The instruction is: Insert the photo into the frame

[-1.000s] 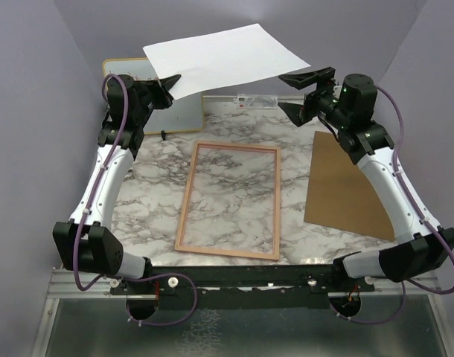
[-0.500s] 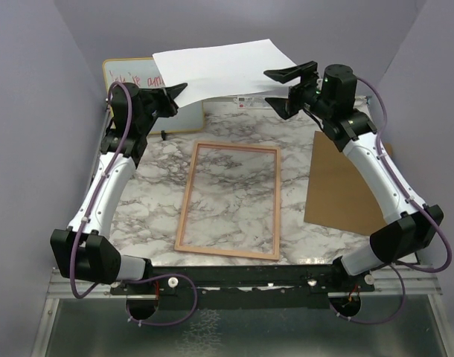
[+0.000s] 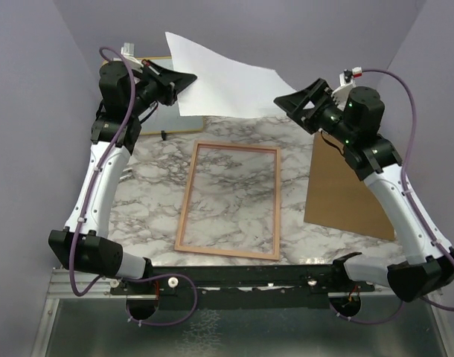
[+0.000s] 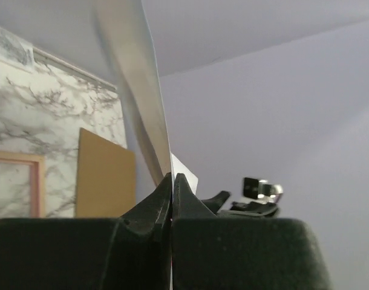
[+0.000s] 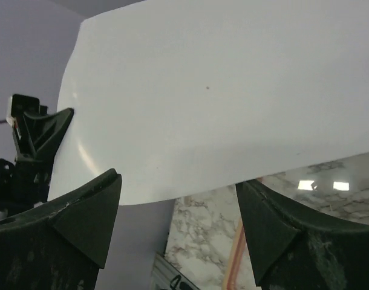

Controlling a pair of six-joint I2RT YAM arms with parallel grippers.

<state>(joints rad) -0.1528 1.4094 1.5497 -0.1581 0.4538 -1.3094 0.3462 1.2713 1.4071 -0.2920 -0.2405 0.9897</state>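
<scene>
The photo (image 3: 231,82) hangs in the air over the back of the table, its plain white reverse toward the cameras, its left side raised. My left gripper (image 3: 188,77) is shut on its left edge; in the left wrist view the sheet (image 4: 136,78) rises edge-on from the closed fingertips (image 4: 172,177). My right gripper (image 3: 296,106) stands open just by the photo's right corner, not holding it. In the right wrist view the white sheet (image 5: 233,96) fills the space beyond the spread fingers (image 5: 178,180). The frame (image 3: 186,196) lies flat in the table's middle, showing marble inside.
The brown backing board (image 3: 346,186) lies on the table to the right of the frame, under my right arm. A yellow-edged whiteboard (image 3: 178,125) leans at the back left, mostly hidden by the left arm and the photo. Purple walls close in on three sides.
The left gripper has lifted and turned, tipping the photo's left side up. The right gripper has turned too, staying open by the sheet's right corner.
</scene>
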